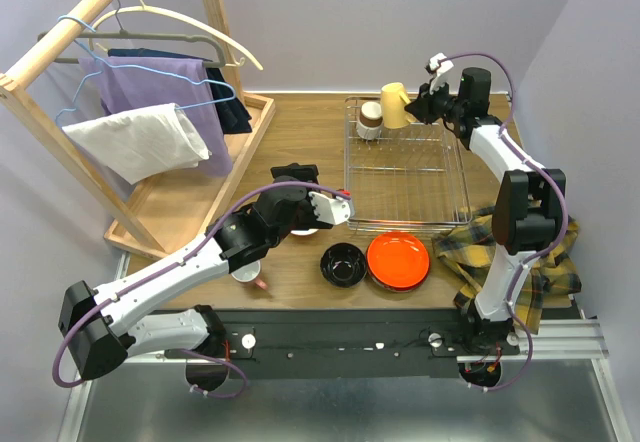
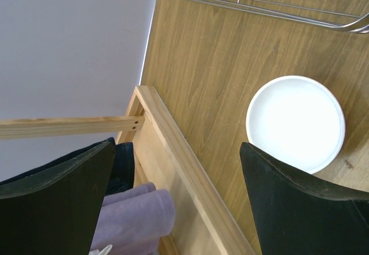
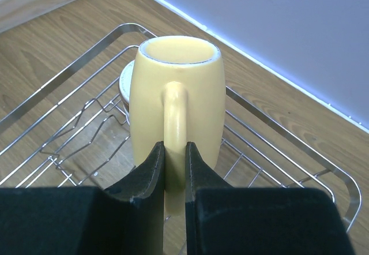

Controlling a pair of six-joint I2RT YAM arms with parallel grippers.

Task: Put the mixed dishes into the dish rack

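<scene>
1. Desk (image 1: 300,132): the wooden top that carries everything listed. The dish rack (image 1: 405,177) stands on it and is our reference for every place below.
2. Dish rack: a silver wire basket with a mostly bare floor and two pieces in its far-left corner.
3. Plaid cloth (image 1: 530,262): off the rack's near-right corner, partly under the right arm.
4. Orange-red bowl (image 1: 398,260): just outside the rack's near rim. The black bowl (image 1: 343,263) sits beside it, towards the near-left corner.
5. White bowl (image 2: 296,122): left of the rack's near-left corner, below the left gripper (image 2: 176,151), whose fingers are spread wide and empty.
6. Yellow mug (image 3: 176,93): upright in the rack's far-left corner. The right gripper (image 3: 174,151) has narrow fingers pinching the handle. We judge placing the mug to be the step in hand. It should settle flat on the wires, clear of its neighbour, before the fingers part, and the gripper should then back off along the handle's line.
7. Small cream cup (image 1: 371,119): inside the rack, close against the mug's left side and mostly hidden behind it in the wrist view.
8. Unresolved: we cannot tell whether the mug's base meets the wires. A pale cup (image 1: 250,274), well left of the rack, is half covered by the left forearm.
</scene>
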